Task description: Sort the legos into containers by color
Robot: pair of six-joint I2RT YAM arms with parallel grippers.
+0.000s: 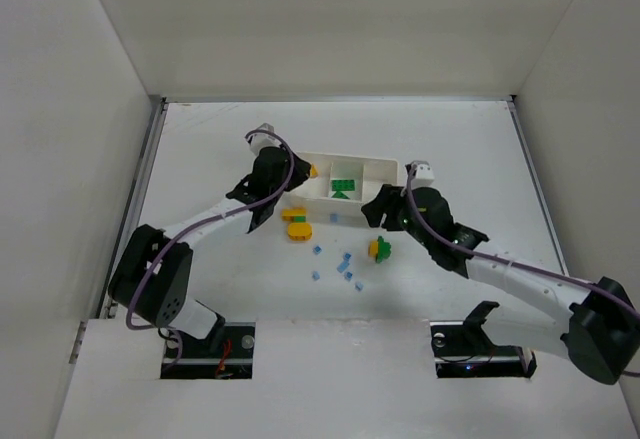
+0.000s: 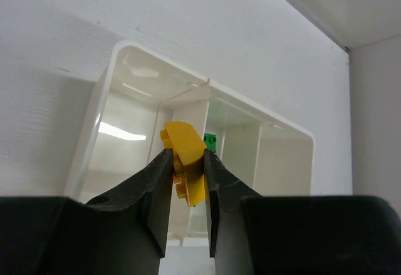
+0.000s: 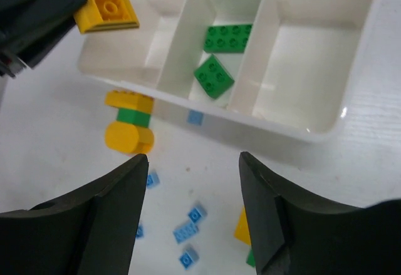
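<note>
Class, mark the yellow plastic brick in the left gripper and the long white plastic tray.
Yellow plastic brick (image 2: 185, 143): left wrist view, sloped face.
Long white plastic tray (image 3: 276, 126): right wrist view, near wall.

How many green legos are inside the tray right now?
2 green legos, both in the middle compartment of the tray: one squared to the walls, the other skewed right beside it. None seems hidden.

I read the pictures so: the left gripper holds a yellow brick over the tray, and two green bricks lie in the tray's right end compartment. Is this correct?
Not quite. The two green bricks lie in the middle compartment of the tray, not the right end one; the right wrist view shows this. The left gripper does hold a yellow brick over the tray.
</note>
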